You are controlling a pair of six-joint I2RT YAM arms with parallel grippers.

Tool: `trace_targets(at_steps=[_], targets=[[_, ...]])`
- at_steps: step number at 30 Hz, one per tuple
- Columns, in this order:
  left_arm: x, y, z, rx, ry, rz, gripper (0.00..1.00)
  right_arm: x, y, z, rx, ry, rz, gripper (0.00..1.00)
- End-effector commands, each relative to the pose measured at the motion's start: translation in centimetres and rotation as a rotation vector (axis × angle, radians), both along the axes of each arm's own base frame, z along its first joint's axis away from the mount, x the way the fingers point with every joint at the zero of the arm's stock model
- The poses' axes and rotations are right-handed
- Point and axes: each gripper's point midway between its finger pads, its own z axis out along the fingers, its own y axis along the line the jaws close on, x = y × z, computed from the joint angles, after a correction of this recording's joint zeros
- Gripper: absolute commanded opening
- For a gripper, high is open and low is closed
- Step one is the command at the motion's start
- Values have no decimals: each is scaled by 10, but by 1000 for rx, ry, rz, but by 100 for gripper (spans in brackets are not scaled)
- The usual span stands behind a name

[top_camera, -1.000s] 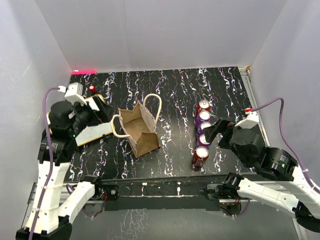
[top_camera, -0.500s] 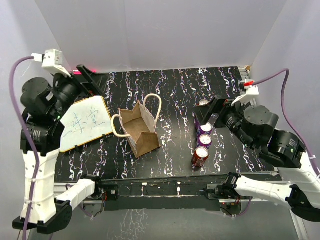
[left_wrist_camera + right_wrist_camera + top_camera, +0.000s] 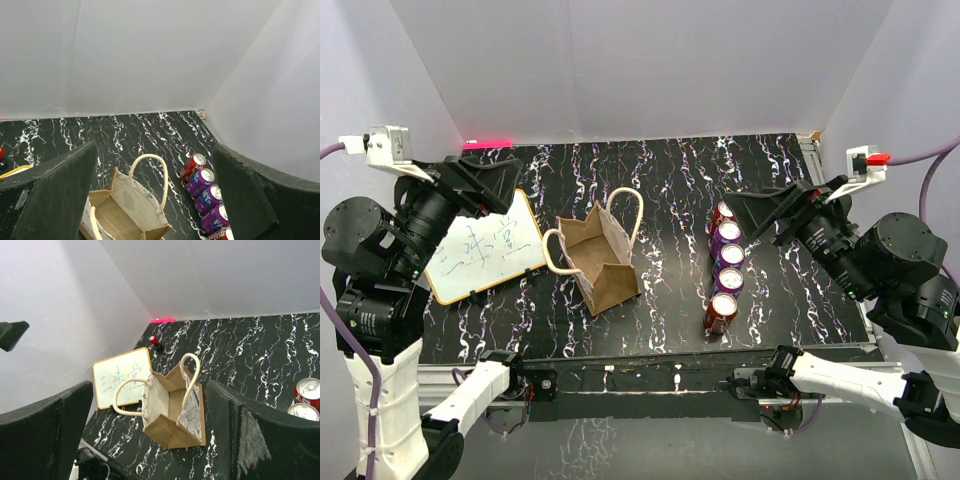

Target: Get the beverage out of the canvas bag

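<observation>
Both arms came up in the last sec. The L arm had been low over the whiteboard (image 3: pixel 485 248) and the R arm down beside the can row. Now both sat high and pulled back, wrist cams looking down on the table (image 3: pixel 670 180). L gripper (image 3: pixel 508 185) was spread wide w/ nothing between the fingers. R gripper (image 3: pixel 738 215) was the same, released and empty. Bag and cans hadn't shifted while the arms rose.

The canvas bag (image 3: pixel 605 265) stood upright and open-mouthed, centre-left on the table, handles up. From both wrist views I could see down to its floor, and it looked empty. The beverage, as far as I could judge, was already out w/ the rest of the cans (image 3: pixel 727 258), lined up well to the right of the bag. I couldn't tell which one it was. My read is that the task was prob. done and the arms were backing off, not setting up a reach.

Count:
- 1 bag w/ 2 cream handles
- 5 cans in a single row, touching or nearly so: 2 red at the ends, 3 purple between
- 1 whiteboard w/ blue scribble, left of the bag
- 1 small red-topped item (image 3: pixel 156 341) by the far-left corner, too small to ID
</observation>
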Motion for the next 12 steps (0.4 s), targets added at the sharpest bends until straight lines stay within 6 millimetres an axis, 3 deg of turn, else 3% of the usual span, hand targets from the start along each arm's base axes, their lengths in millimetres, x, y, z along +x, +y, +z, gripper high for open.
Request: trace_targets(at_steps=[1, 12], targets=[[4, 7, 4, 19, -9, 39, 97, -3, -7, 28, 80, -54, -10, 99], [9, 1, -6, 7, 9, 12, 97, -2, -3, 24, 42, -93, 4, 99]])
